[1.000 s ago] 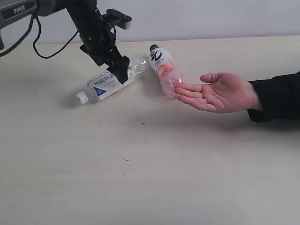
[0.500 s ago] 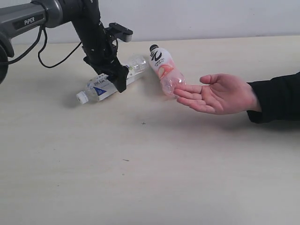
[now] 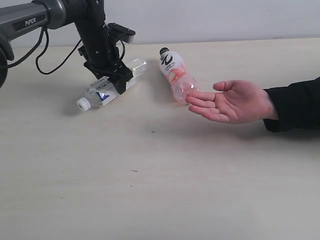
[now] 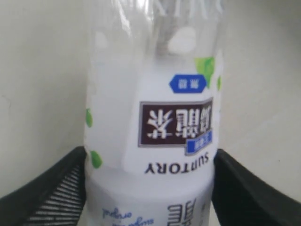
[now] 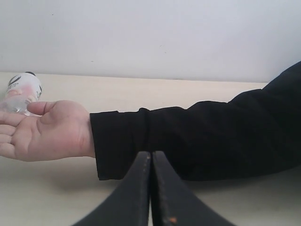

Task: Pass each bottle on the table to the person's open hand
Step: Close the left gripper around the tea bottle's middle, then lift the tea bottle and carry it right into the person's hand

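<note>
White-blue bottle diagonal, cap near-left

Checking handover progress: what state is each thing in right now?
white-blue bottle: on its side, between the jaws.
pink bottle: lying on the table, not gripped.
open hand: palm up, empty.
left gripper: closed on the white-blue bottle.
right gripper: shut, empty.
</note>
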`<state>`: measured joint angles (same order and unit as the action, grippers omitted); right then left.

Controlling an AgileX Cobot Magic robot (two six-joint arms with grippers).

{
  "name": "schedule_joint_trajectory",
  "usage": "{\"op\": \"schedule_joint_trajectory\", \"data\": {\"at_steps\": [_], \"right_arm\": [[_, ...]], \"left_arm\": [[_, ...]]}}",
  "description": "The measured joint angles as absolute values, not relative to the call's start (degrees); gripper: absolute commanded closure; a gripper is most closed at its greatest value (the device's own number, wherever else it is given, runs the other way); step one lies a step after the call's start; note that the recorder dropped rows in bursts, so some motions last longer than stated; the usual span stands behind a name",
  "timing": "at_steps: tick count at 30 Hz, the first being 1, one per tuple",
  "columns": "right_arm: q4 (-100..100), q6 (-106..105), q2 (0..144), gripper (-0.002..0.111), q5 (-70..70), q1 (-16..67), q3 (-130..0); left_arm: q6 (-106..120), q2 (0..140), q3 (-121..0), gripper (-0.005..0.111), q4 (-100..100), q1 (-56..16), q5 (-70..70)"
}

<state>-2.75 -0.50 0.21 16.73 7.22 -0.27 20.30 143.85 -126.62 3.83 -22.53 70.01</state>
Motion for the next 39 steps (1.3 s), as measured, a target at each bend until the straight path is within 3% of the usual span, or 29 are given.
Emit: {"op": "schedule_joint_trajectory", "data": {"at_steps": [19, 39], "right_arm": [[-2.75, -0.5, 0.21, 0.108, 16.73, 7.22, -0.27], [-2.75, -0.5, 0.21, 0.108, 16.73, 7.22, -0.27]], "left_arm": [[11.79, 130.63, -125.41, 0.107, 11.31, -22.05, 70.06], [7.04, 108.19, -96.25, 0.107, 12.21, -30.41, 67.26]]}}
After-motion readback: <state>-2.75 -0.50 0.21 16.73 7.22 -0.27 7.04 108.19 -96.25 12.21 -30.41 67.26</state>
